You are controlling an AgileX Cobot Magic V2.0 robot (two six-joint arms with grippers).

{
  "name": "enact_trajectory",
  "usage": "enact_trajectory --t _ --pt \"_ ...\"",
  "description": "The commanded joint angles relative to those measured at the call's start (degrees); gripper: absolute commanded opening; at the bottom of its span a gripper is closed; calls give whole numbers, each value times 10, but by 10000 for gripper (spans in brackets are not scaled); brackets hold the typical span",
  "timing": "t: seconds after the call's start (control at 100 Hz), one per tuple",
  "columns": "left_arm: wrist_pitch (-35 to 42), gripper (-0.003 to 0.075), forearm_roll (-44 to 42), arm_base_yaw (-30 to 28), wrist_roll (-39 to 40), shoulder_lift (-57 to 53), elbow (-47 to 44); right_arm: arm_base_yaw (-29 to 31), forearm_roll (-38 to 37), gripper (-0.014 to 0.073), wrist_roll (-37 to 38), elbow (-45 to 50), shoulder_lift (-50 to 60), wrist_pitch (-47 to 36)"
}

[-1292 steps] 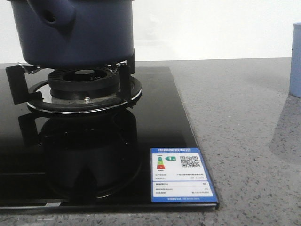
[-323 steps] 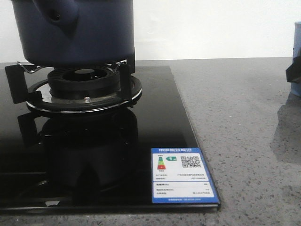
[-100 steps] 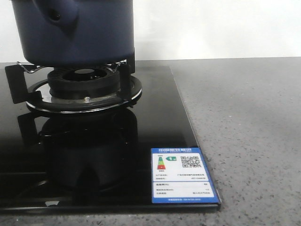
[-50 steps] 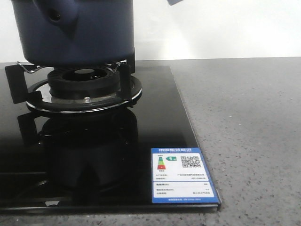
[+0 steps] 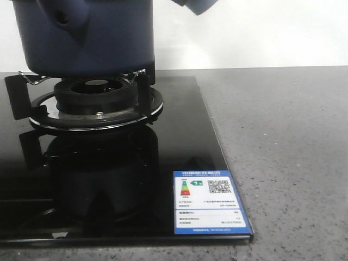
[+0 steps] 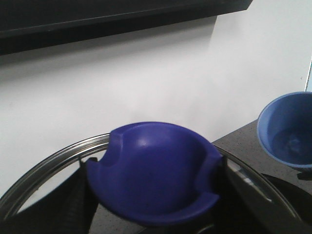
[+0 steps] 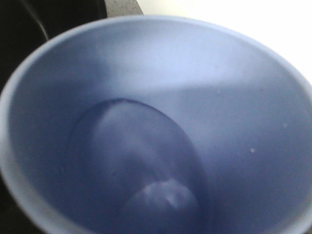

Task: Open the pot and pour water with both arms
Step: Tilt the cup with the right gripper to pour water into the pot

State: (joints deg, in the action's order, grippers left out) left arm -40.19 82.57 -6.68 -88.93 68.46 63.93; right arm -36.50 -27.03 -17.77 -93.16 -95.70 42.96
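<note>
Navy-blue pot (image 5: 89, 38) sits on the burner (image 5: 97, 100). Its lid (image 6: 151, 170) is held raised, the left gripper's closure not discernible. A pale blue cup (image 5: 197, 5), barely in view a second ago, has been carried over tilted, suggesting pouring is imminent; the right gripper's state cannot be told

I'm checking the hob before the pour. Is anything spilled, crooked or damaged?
Nothing stands out. The pot sits level on the burner support, the glass hob and countertop show no spill, and the pale blue cup looks intact.
</note>
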Motion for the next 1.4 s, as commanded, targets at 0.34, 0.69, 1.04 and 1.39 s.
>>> enact_trajectory --t 0.34,0.69,1.04,1.39 --pt "4 339 43 -2 4 -18 24 -9 -145 372 -3 -22 11 -117" --pt "4 339 43 -2 4 -18 24 -20 -305 367 -3 -20 10 -157" --pt "4 339 43 -2 4 -18 24 -24 -397 367 -3 -20 10 -167" --pt "4 339 43 -2 4 -18 24 -24 -470 367 -3 -20 10 -173"
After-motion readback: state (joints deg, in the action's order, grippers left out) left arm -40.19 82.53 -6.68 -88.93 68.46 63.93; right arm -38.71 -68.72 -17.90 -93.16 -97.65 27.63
